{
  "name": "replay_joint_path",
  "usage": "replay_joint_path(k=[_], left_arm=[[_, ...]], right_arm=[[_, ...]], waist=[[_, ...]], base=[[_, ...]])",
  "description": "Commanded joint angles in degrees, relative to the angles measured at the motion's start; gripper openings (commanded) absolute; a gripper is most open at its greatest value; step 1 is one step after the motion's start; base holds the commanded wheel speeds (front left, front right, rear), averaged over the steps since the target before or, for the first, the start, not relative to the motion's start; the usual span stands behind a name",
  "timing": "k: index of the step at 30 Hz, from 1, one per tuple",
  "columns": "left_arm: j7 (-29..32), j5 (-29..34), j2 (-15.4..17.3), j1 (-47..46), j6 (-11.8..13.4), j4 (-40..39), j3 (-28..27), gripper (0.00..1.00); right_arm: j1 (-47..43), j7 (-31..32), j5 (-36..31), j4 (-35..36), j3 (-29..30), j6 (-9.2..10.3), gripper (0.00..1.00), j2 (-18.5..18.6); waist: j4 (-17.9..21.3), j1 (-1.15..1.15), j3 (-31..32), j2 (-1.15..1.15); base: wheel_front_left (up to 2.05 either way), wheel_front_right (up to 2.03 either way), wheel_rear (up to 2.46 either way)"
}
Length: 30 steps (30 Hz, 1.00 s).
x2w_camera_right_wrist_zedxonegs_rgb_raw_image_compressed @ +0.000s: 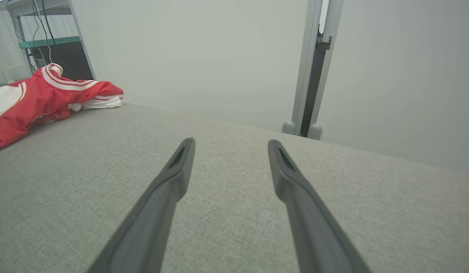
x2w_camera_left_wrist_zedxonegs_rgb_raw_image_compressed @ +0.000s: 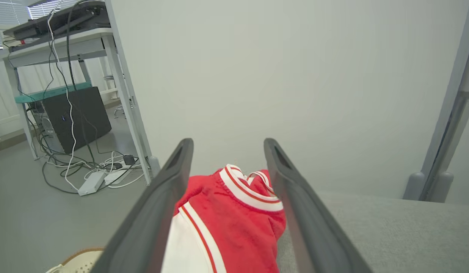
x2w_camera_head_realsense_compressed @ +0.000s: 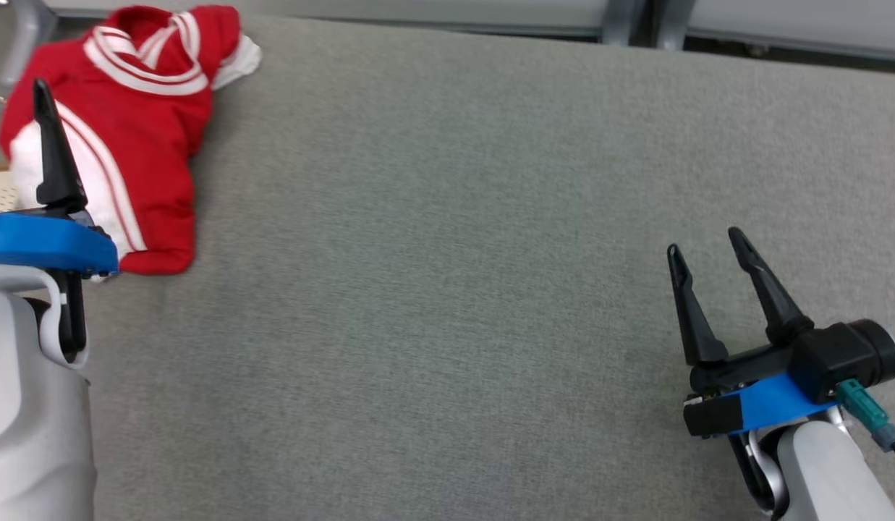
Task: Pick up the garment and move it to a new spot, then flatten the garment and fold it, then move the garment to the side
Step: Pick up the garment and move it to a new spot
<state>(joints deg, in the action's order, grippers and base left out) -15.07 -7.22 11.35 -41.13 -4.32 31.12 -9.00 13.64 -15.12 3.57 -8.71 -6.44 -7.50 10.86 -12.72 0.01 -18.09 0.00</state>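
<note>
A red garment (x2w_camera_head_realsense_compressed: 143, 108) with white stripes and white panels lies bunched at the far left corner of the grey table (x2w_camera_head_realsense_compressed: 454, 289). In the left wrist view my left gripper (x2w_camera_left_wrist_zedxonegs_rgb_raw_image_compressed: 227, 144) stands open over the near part of the garment (x2w_camera_left_wrist_zedxonegs_rgb_raw_image_compressed: 234, 220), which shows between the two fingers, gripped by neither. In the head view one of its dark fingers (x2w_camera_head_realsense_compressed: 49, 145) stands in front of the cloth. My right gripper (x2w_camera_head_realsense_compressed: 705, 242) is open above bare table at the lower right, far from the garment (x2w_camera_right_wrist_zedxonegs_rgb_raw_image_compressed: 41, 98). Nothing sits between the fingers of the right gripper (x2w_camera_right_wrist_zedxonegs_rgb_raw_image_compressed: 230, 143).
A pale partition wall (x2w_camera_left_wrist_zedxonegs_rgb_raw_image_compressed: 295, 76) runs behind the table, with a metal post (x2w_camera_right_wrist_zedxonegs_rgb_raw_image_compressed: 310, 76) at its far edge. Left of the table, the floor holds a desk, a black computer case (x2w_camera_left_wrist_zedxonegs_rgb_raw_image_compressed: 77, 117) and loose cables. A beige perforated object (x2w_camera_left_wrist_zedxonegs_rgb_raw_image_compressed: 79, 259) sits by the left edge.
</note>
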Motion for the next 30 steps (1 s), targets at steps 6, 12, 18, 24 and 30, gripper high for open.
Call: replay_joint_path(k=[6, 12, 18, 24, 30], left_arm=[[-0.18, -0.51, 2.91, -5.90, -1.04, 14.34, -0.19, 1.00], [0.48, -1.03, 4.28, -9.54, -1.77, 27.88, 0.74, 1.00], [3.09, -1.88, 4.09, -11.46, -2.21, 36.88, 1.47, 1.00], [6.92, -3.08, 3.30, -12.32, -2.66, 41.19, 1.71, 1.00], [8.53, -4.04, 2.98, -12.58, -2.94, 42.36, 2.87, 0.00]], right_arm=[[2.17, -0.06, -0.74, 2.43, 0.00, 0.02, 1.00, 1.43], [3.00, -0.06, -1.10, 3.97, 0.36, 0.02, 1.00, 2.25], [3.01, -0.06, -1.49, 4.99, 1.04, 0.02, 1.00, 2.95], [3.38, -0.06, -1.91, 5.54, 0.81, 0.02, 1.00, 2.97], [3.85, -0.06, -1.88, 5.53, 0.52, 0.02, 1.00, 2.66]], waist=[[3.79, -0.01, -6.00, 0.00], [4.38, -0.01, -8.39, 0.00], [4.18, -0.01, -10.06, 0.00], [4.11, -0.01, -10.96, 0.00], [4.36, -0.01, -10.69, 0.00]], base=[[0.00, 0.00, 0.00], [0.00, 0.00, 0.00], [0.00, 0.00, 0.00], [0.00, 0.00, 0.00], [0.00, 0.00, 0.00]])
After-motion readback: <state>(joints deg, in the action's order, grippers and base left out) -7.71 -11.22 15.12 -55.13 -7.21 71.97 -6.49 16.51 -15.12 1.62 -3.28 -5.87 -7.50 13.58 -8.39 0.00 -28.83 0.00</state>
